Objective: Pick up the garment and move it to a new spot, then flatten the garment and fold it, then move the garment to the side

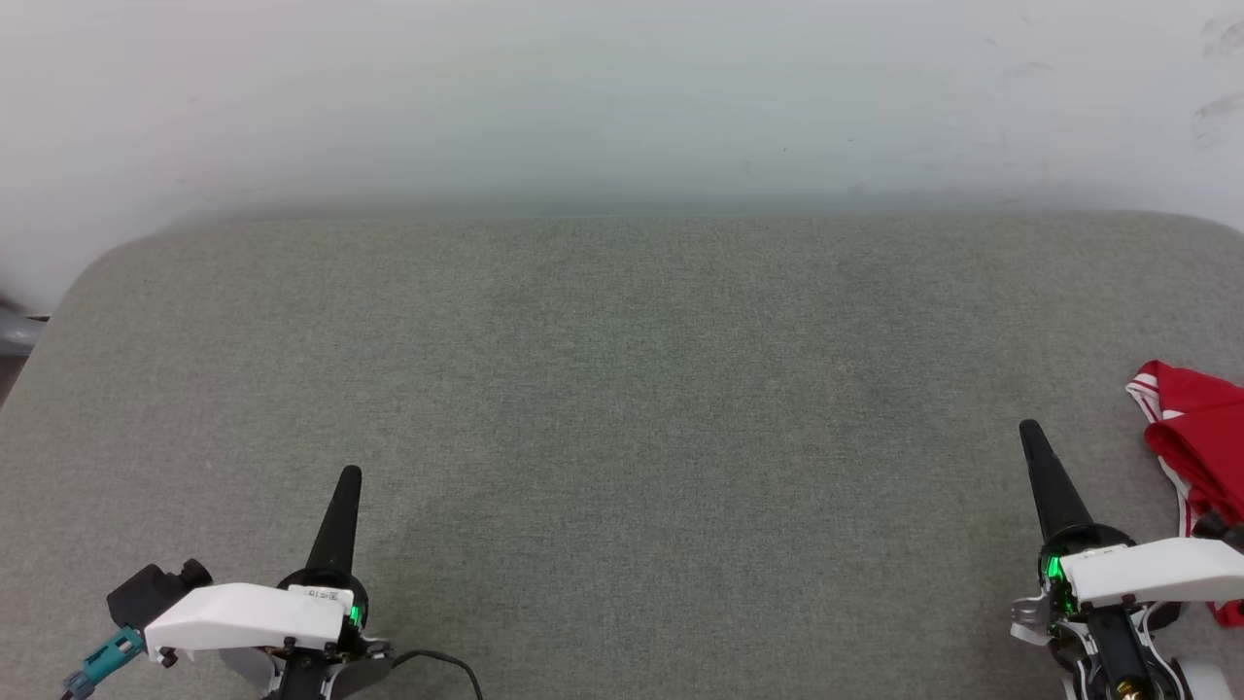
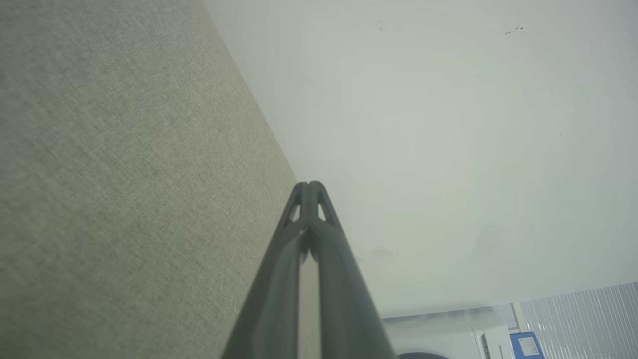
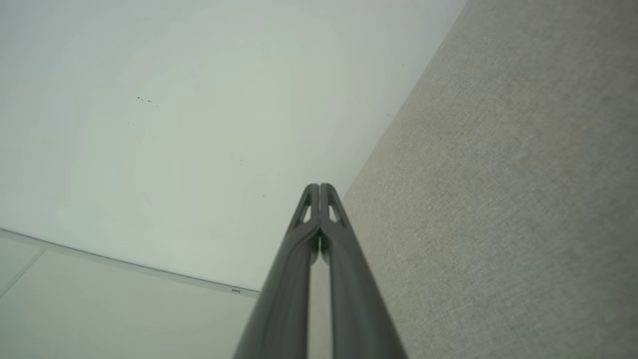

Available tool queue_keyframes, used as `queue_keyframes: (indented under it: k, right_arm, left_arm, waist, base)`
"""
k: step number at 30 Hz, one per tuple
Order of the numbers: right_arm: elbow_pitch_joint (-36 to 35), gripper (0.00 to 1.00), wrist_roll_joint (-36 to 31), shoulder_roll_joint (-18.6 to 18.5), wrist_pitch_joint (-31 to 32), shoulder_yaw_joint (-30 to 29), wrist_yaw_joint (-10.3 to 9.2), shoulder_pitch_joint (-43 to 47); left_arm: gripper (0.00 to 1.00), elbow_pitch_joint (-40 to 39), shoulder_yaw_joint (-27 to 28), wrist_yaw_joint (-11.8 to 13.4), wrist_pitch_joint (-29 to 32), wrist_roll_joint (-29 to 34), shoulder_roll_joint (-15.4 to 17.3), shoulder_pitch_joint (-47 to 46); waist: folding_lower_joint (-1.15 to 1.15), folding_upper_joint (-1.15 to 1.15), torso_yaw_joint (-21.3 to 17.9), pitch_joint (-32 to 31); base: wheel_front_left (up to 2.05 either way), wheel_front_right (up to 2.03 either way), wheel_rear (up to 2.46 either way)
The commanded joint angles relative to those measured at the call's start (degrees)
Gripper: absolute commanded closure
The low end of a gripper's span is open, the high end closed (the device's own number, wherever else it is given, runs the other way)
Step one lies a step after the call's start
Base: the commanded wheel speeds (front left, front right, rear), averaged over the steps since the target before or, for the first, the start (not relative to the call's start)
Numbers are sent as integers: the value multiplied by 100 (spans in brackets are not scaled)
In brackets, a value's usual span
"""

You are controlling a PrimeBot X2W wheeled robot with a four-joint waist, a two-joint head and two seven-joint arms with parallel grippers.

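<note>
— Nearest the head camera, at the bottom edge of its picture, sat the left end effector (image 1: 348, 478) and the right end effector (image 1: 1030, 436). How did their fingers stand?

— Pressed together on both, pinching nothing. Each wrist view looked along a closed pair of dark fingers with only cloth and wall beyond. They were parked low and well apart, which I took for a rest pose that kept the middle free.

— And the rest, biggest thing first?

— The tabletop (image 1: 622, 389), padded in grey-green fabric with rounded corners, took up most of the picture. Behind it rose a pale wall (image 1: 622, 97) with a few faint scuffs.

— Where was the garment?

— The garment (image 1: 1197, 437) lay on the tabletop at the far right, just beside the right arm's white wrist. That wrist hid part of it, and the edge of the picture cut off more. What showed was a rumpled red bunch with red-and-white striped trim (no lettering or number could be seen).

— Why there, do you think?

— The spot fitted two readings. It could have been a heap waiting to be lifted into the open middle, or a piece already put off to the side. Too little of it showed to judge whether it was folded, so I would not call a move either way.
</note>
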Motion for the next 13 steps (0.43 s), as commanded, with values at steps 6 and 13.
queue_keyframes:
  k: [6, 13]
  right_arm:
    - [-4, 100, 436, 12, 77, -30, -1, 42]
    - [24, 100, 788, 14, 134, -43, -1, 55]
  left_arm:
    - [100, 26, 74, -35, 115, -388, -22, -147]
    - [100, 70, 115, -39, 206, -710, -35, -154]
  waist:
    - [0, 0, -10, -27]
    - [0, 0, -21, -55]
  base:
    - [0, 0, 0]
    - [0, 0, 0]
